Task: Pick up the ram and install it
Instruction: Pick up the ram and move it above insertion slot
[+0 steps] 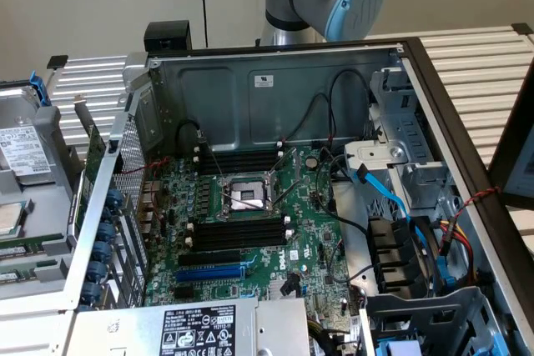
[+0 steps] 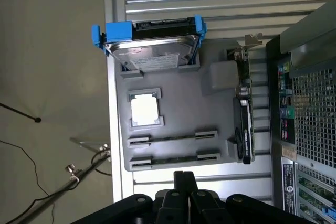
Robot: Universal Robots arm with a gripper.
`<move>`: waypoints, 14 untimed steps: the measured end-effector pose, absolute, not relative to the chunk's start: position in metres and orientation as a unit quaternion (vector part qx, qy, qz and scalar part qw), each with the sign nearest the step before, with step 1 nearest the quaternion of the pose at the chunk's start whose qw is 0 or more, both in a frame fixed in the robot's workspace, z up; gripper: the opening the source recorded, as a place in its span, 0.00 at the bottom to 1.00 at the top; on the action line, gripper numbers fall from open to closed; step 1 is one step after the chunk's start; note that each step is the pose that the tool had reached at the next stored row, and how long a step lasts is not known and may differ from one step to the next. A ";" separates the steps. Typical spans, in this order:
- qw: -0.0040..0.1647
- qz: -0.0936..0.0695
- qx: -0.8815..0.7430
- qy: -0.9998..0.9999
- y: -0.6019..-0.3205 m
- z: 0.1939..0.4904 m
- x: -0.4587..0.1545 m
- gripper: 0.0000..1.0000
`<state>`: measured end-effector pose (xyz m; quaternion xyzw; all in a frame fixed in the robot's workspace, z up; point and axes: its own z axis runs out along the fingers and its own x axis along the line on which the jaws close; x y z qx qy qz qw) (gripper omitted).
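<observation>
Two ram sticks stand on edge in holders of a grey tray [image 2: 178,114]: one ram stick [image 2: 173,138] and a second ram stick [image 2: 173,159] closer to my gripper. My gripper [image 2: 184,174] hovers above the tray's near edge, shut with nothing in it, apart from both sticks. In the exterior view the same sticks [image 1: 23,249] lie at the far left, beside the open computer case [image 1: 275,81]. Its motherboard [image 1: 300,198] has long black memory slots [image 1: 238,231] on either side of the processor socket [image 1: 244,196].
The tray also carries a hard drive [image 2: 152,51] in a blue bracket, a processor chip [image 2: 144,110] and an expansion card [image 2: 244,114] on edge. The case wall [image 2: 310,108] stands beside the tray. Cables and a blue ribbon [image 1: 388,193] cross the case's right side.
</observation>
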<state>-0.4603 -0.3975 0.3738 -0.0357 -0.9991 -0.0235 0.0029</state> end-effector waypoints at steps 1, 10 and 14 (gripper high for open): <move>0.003 -0.024 -0.035 -0.999 -0.397 0.374 -0.460 0.11; 0.005 -0.023 0.039 -0.999 -0.397 0.373 -0.461 0.11; 0.005 -0.023 0.075 -0.997 -0.397 0.373 -0.461 0.11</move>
